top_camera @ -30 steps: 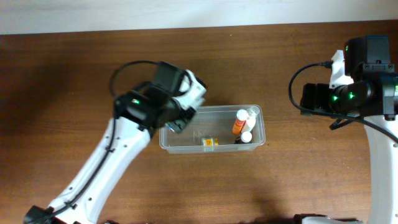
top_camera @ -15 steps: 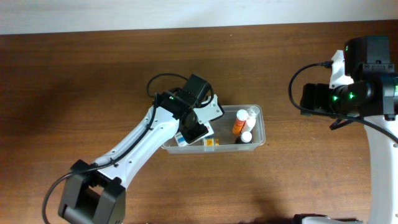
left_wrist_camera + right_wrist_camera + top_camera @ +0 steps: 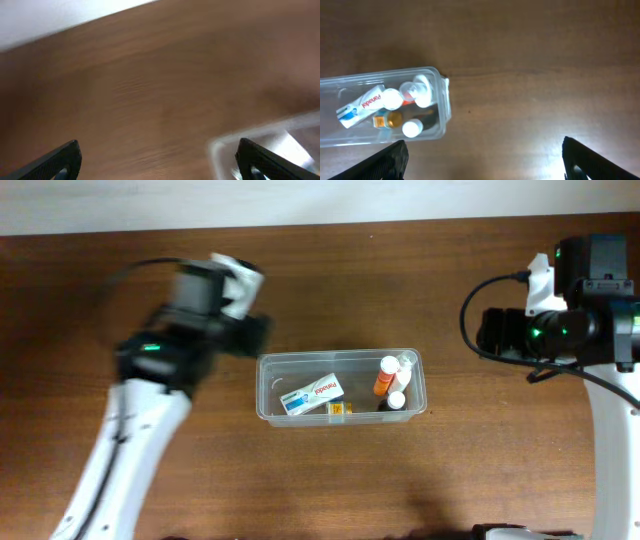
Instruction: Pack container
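The clear container sits mid-table. Inside it lie a white and blue box, an orange bottle, white-capped bottles and a small yellow item. My left gripper is blurred, up and left of the container, open and empty. In the left wrist view the left gripper spans bare wood, with the container's corner by its right finger. My right gripper is off to the container's right, open with nothing in it. The right wrist view shows the right gripper over wood, the container at the left.
A brown wooden table carries everything. A pale wall strip runs along its far edge. The right arm's base and cable stand at the right side.
My left gripper opened, left the white and blue box lying in the container, and pulled away up and to the left. The right arm has barely moved.
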Robot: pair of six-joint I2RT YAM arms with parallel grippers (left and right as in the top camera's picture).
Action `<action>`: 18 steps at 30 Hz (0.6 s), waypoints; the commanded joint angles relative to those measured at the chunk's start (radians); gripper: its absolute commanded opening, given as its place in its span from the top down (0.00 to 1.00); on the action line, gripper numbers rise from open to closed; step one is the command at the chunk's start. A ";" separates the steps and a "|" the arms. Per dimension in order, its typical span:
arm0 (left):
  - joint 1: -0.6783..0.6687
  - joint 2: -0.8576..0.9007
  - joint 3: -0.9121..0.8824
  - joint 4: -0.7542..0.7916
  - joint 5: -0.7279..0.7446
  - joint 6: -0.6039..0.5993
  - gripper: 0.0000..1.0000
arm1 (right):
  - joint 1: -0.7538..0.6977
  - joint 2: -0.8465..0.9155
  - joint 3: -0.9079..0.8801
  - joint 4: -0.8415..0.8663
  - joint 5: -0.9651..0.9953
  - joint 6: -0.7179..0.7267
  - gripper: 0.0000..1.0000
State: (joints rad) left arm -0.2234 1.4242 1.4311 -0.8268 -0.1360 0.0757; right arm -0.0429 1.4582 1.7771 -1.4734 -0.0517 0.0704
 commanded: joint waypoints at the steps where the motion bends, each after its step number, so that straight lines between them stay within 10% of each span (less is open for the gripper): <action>1: 0.119 0.016 0.000 -0.023 0.017 -0.180 0.01 | 0.045 0.064 -0.005 0.021 -0.026 -0.043 0.10; 12: 0.249 -0.180 -0.117 -0.111 0.096 -0.176 0.01 | 0.096 -0.046 -0.047 0.137 0.023 0.016 0.10; 18: 0.249 -0.581 -0.391 0.006 0.095 -0.177 0.01 | 0.096 -0.410 -0.423 0.359 0.039 0.016 0.09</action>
State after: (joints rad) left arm 0.0246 1.0657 1.1679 -0.8471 -0.0555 -0.0914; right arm 0.0479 1.2377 1.5520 -1.1805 -0.0372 0.0761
